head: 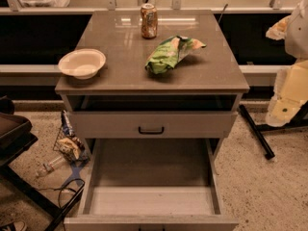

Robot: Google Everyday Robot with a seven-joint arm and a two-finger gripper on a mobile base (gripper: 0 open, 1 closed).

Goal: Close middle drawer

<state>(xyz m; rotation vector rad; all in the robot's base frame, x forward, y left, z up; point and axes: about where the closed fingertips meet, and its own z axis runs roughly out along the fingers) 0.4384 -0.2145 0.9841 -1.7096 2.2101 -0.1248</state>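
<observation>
The middle drawer [150,221] is pulled far out toward me. Its wide, pale interior is open to view and looks empty, and its low front lies along the bottom edge of the view. Above it, the top drawer [151,124] with a small dark loop handle [151,129] sits nearly in, with a dark gap under the countertop. My gripper [281,110] hangs with the pale arm at the right edge of the view. It is off to the right of the cabinet and apart from the drawer.
On the countertop [211,76] stand a soda can [149,20], a green chip bag [171,52] and a white bowl [82,63]. Litter and a bottle [67,150] lie on the floor at left. A dark bar [256,131] lies on the floor at right. Dark furniture [12,129] stands at far left.
</observation>
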